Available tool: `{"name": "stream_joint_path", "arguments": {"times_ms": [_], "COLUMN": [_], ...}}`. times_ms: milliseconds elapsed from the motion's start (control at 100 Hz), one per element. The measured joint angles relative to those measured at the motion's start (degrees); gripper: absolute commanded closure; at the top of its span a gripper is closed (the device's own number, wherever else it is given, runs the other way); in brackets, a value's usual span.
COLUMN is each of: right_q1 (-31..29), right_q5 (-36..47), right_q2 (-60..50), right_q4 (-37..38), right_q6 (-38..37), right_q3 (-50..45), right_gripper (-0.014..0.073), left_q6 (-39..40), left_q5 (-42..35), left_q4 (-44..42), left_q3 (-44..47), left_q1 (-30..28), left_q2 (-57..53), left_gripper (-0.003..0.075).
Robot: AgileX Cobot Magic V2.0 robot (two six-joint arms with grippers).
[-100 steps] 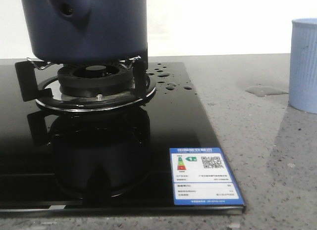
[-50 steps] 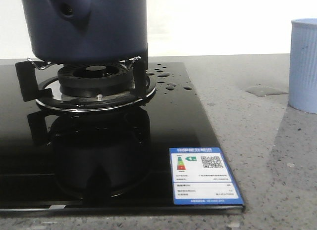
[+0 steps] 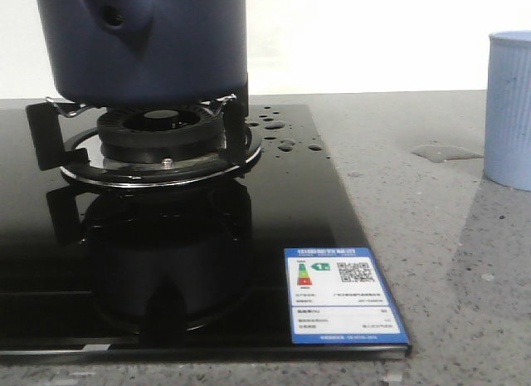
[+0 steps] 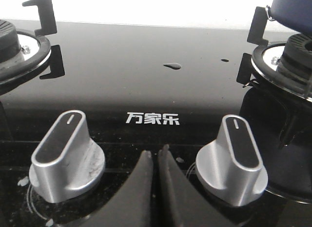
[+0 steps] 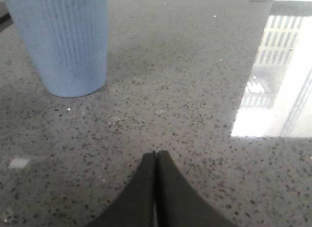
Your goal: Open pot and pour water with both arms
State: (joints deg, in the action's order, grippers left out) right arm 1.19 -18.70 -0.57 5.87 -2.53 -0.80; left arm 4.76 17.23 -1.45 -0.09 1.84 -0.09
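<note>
The dark navy pot (image 3: 145, 41) stands on the right burner's grate (image 3: 158, 133) of the black glass stove; its stubby handle with a small hole (image 3: 112, 17) faces me. Its top is cut off, so the lid is out of view. A corner of the pot shows in the left wrist view (image 4: 295, 10). Water drops (image 3: 282, 129) lie on the glass beside the burner, and a thin puddle (image 3: 444, 152) lies on the counter. My left gripper (image 4: 156, 154) is shut and empty, low between the two stove knobs. My right gripper (image 5: 156, 154) is shut and empty over the counter.
A light blue ribbed cup (image 3: 508, 108) stands at the right on the grey speckled counter (image 3: 431, 236); it also shows in the right wrist view (image 5: 63, 41). Two silver knobs (image 4: 66, 161) (image 4: 236, 158) flank the left gripper. A second burner (image 4: 14, 46) lies further left. A blue energy label (image 3: 342, 295) sits on the stove's corner.
</note>
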Motion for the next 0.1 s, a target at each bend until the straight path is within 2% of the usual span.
{"name": "stream_joint_path", "arguments": {"times_ms": [100], "right_q1": [0.00], "right_q5": [0.00], "right_q2": [0.00], "right_q4": [0.00], "right_q6": [0.00], "right_q3": [0.00], "right_gripper": [0.0661], "left_q6": [0.00], "left_q5": [0.00], "left_q4": [0.00], "left_q3": [0.00], "left_q1": [0.00], "left_q2": [0.00], "left_gripper": [0.0739]}}
